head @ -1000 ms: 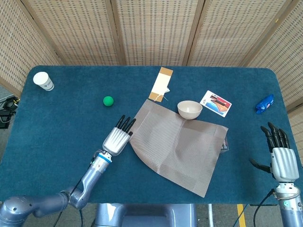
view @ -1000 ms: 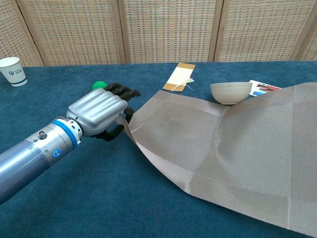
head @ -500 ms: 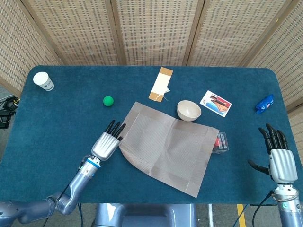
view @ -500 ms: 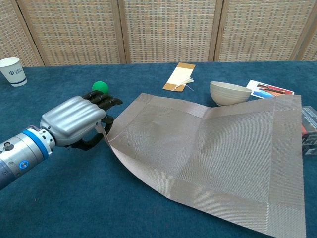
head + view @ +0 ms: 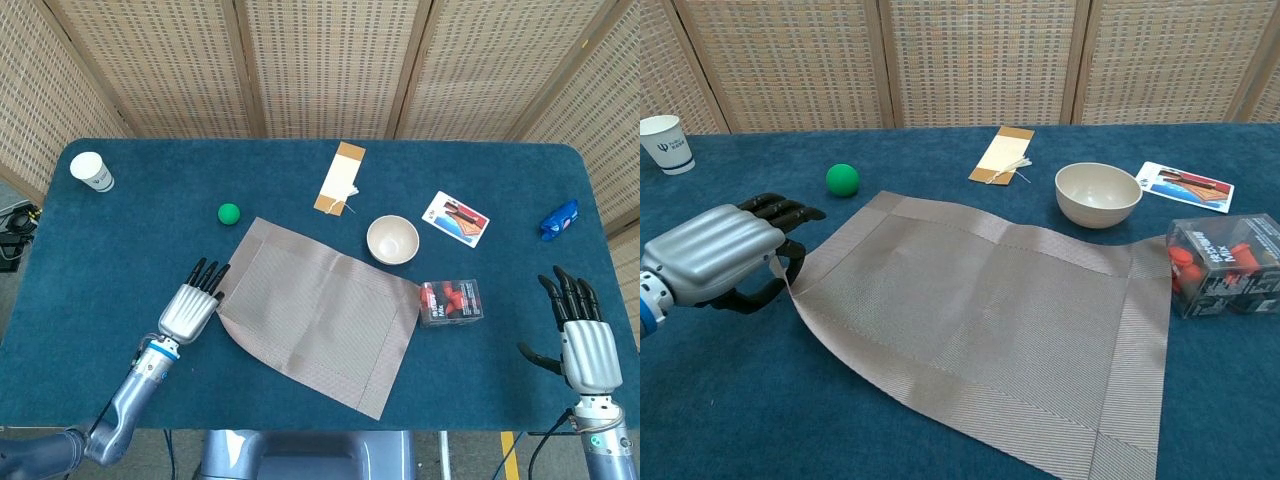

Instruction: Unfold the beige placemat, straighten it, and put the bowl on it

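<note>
Pinching the beige placemat (image 5: 980, 330) by its left corner, the left hand (image 5: 715, 255) kept that edge lifted, probably to square it. Mat lay unfolded but skewed on the desk (image 5: 130, 240). Bowl (image 5: 1098, 194) stood just beyond its far edge. Right hand (image 5: 584, 343) idle, fingers spread, holding nothing.

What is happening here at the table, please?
The robot's left hand pinches the near-left corner of the beige placemat, which lies unfolded on the blue table but skewed, that corner slightly lifted. The bowl stands on the table at the mat's far edge. The right hand is open, holding nothing.
</note>
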Motion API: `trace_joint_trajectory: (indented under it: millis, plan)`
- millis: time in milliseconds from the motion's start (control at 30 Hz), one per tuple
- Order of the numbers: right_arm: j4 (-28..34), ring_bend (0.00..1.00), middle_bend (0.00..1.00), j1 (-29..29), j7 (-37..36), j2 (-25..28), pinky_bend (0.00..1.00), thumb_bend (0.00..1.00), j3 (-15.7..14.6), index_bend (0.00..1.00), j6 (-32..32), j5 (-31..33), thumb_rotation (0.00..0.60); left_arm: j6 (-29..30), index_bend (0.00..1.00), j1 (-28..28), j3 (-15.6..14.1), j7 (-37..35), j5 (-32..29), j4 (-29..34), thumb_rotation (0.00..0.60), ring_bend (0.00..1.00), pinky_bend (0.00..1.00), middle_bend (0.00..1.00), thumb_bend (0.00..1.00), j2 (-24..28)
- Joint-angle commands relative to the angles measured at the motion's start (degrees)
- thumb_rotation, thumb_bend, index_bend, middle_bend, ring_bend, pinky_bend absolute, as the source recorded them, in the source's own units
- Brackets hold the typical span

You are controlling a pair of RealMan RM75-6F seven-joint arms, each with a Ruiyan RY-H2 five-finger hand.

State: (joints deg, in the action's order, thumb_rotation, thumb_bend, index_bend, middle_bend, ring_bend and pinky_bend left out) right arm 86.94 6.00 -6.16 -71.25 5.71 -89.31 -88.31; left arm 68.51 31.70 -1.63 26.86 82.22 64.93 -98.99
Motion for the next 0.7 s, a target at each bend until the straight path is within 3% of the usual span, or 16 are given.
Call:
trace_joint_trajectory:
  millis: [33, 333, 567, 700]
  plan:
    - [0.11, 0.0, 0.0, -0.08, 0.38, -0.07, 0.0, 0.13, -0.14, 0.12, -0.13, -0.22, 0.6, 0.9, 0.67, -1.14, -1.15, -0.75, 1.17, 0.97, 0.6, 0.0, 0.0, 0.0, 0.56, 1.34]
    - [0.32, 0.0, 0.0, -0.17, 1.26, -0.34, 0.0, 0.13, -0.6, 0.12, -0.19, -0.91, 0.6, 3.05, 0.67, -3.77, -4.96, -2.01, 5.96, 4.42, 0.6, 0.0, 0.0, 0.0, 0.56, 3.79]
    - [0.23, 0.0, 0.0, -0.28, 1.08, -0.42, 0.0, 0.13, -0.61, 0.12, -0.59, -1.26, 0.6, 5.23, 0.68, -5.61, -9.91, -3.47, 13.05, 8.83, 0.6, 0.0, 0.0, 0.0, 0.56, 5.19]
    - [0.23, 0.0, 0.0, -0.32, 1.06, -0.37, 0.0, 0.13, -0.63, 0.12, -0.66, -1.31, 0.6, 5.65, 0.68, -6.0, -10.66, -3.44, 14.63, 9.57, 0.6, 0.0, 0.0, 0.0, 0.56, 5.46]
